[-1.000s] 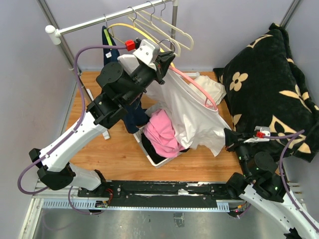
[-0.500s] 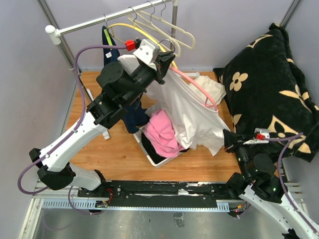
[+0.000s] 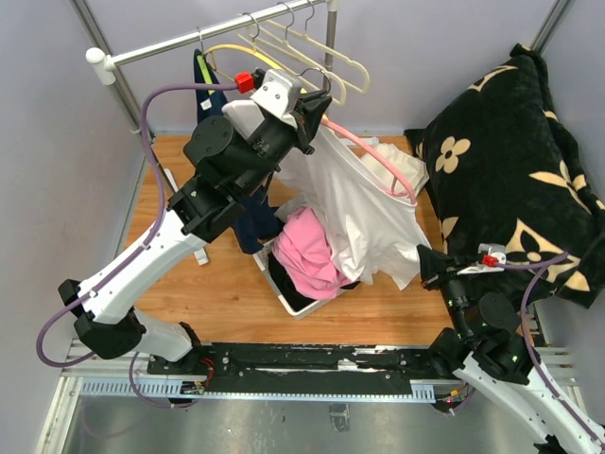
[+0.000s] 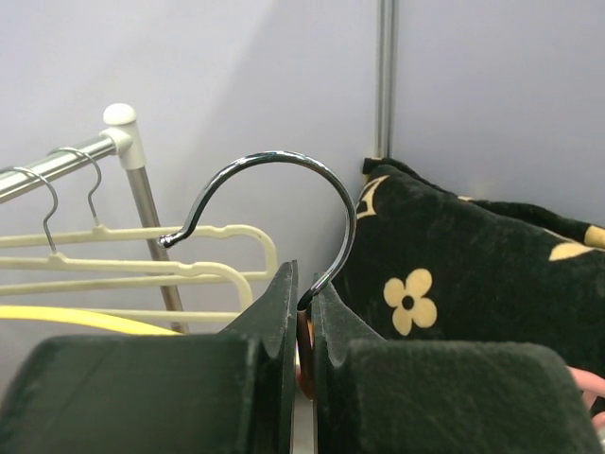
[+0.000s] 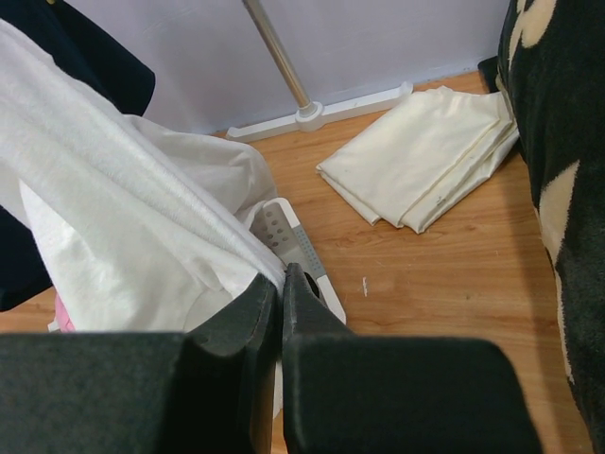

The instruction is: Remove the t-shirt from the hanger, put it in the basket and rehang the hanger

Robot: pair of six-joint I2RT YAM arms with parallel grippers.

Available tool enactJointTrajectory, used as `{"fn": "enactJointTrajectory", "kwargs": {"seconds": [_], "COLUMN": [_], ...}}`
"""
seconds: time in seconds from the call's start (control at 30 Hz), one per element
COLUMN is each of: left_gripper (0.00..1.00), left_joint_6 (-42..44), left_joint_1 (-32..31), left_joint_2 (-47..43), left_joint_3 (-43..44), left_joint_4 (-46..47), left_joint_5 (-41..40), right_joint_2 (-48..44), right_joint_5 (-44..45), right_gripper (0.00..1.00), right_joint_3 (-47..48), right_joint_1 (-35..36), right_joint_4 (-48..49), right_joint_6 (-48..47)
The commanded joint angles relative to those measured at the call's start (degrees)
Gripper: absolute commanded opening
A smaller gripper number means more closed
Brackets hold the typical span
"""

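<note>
A white t-shirt (image 3: 364, 213) hangs on a pink hanger (image 3: 371, 157) with a chrome hook (image 4: 274, 155). My left gripper (image 3: 307, 99) is shut on the hanger's neck just below the hook (image 4: 304, 284) and holds it up in front of the rail. My right gripper (image 3: 425, 268) is shut on the lower edge of the t-shirt (image 5: 123, 218), low at the shirt's right corner; in the right wrist view the cloth runs into the closed jaws (image 5: 282, 276). The shirt is stretched between the two grippers.
A white basket (image 3: 288, 298) with a pink garment (image 3: 307, 251) stands under the shirt. A navy garment (image 3: 255, 222) hangs behind. A folded cream cloth (image 3: 397, 161) lies on the floor. A black flowered pillow (image 3: 510, 161) fills the right. The rail (image 3: 189, 40) carries cream hangers (image 3: 312, 47).
My left gripper has lifted the hanger slightly up and left. My right gripper has shifted a little left and forward with the hem, and the shirt's lower corner has drawn in.
</note>
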Motion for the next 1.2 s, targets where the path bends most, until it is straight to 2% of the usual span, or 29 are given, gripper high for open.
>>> {"fn": "enactJointTrajectory", "kwargs": {"seconds": [0.0,0.2,0.4,0.43,0.57,0.67,0.8,1.0,1.17], "left_gripper": [0.01,0.0,0.0,0.0,0.01,0.0,0.0,0.01,0.01], "left_joint_6": [1.36,1.08,0.97,0.95,0.39,0.21,-0.27,-1.74,-2.62], "left_joint_1": [1.71,1.74,1.72,1.71,1.65,1.65,1.65,1.65,0.61], "left_joint_2": [-0.72,1.15,1.67,1.47,-0.11,-1.17,-2.8,-6.01,-6.41], "left_joint_3": [5.88,9.27,8.45,7.71,3.3,-0.26,-4.79,-13.06,-18.69], "left_joint_4": [12.85,12.07,11.95,12.06,12.53,12.12,12.19,13.99,15.05], "left_joint_5": [-4.43,-3.92,-2.98,-2.51,0.7,3.61,6.43,12.83,14.0], "right_joint_2": [-0.14,-0.27,-0.25,-0.27,-0.35,-0.4,-0.36,-0.15,0.8], "right_joint_5": [2.31,2.36,2.27,2.1,0.62,-0.73,-0.32,-0.04,-5.28], "right_gripper": [0.01,0.01,0.01,0.03,0.45,0.58,0.62,0.64,0.63], "right_joint_3": [-2.2,-2.88,-1.68,-1.35,1.16,4.02,7.91,14.45,19.45], "right_joint_1": [0.34,0.39,0.37,0.34,0.39,0.36,0.39,0.32,0.35], "right_joint_4": [-3.39,-3.22,-3.22,-3.31,-3.6,-4.16,-4.91,-5.01,-3.75], "right_joint_6": [-1.72,-1.7,-2.48,-2.6,-4.97,-7.02,-9.99,-14.08,-17.36]}}
